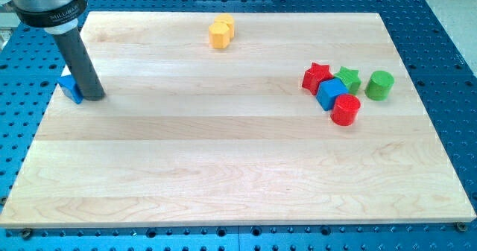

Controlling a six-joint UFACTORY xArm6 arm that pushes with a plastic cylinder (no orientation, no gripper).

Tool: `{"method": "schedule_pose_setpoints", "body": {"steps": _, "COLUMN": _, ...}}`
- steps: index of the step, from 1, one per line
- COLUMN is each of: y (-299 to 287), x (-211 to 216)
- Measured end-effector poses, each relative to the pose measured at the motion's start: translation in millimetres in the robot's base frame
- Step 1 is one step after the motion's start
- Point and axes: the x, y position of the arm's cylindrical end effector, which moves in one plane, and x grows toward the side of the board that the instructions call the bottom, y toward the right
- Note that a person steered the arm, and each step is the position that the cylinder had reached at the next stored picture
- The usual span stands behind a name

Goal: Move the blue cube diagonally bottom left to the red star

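The blue cube [331, 93] lies at the view's right, touching the red star [317, 77] on its upper left, a green star [348, 77] above it and a red cylinder [345, 109] below it. My tip [94, 97] rests on the board at the far left, far from that cluster. It stands right beside a second small blue block [71, 89], which sits at the board's left edge and is partly hidden by the rod.
A green cylinder [380, 85] stands right of the green star. A yellow block [221, 31] sits near the top edge, centre. The wooden board [223, 169] lies on a blue perforated table.
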Motion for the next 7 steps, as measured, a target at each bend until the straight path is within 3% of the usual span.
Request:
{"method": "schedule_pose_setpoints", "body": {"steps": 2, "y": 0, "x": 5}}
{"method": "schedule_pose_setpoints", "body": {"steps": 3, "y": 42, "x": 40}}
{"method": "schedule_pose_setpoints", "body": {"steps": 5, "y": 232, "x": 126}}
{"method": "schedule_pose_setpoints", "body": {"steps": 6, "y": 335, "x": 140}}
{"method": "schedule_pose_setpoints", "body": {"steps": 7, "y": 423, "x": 114}}
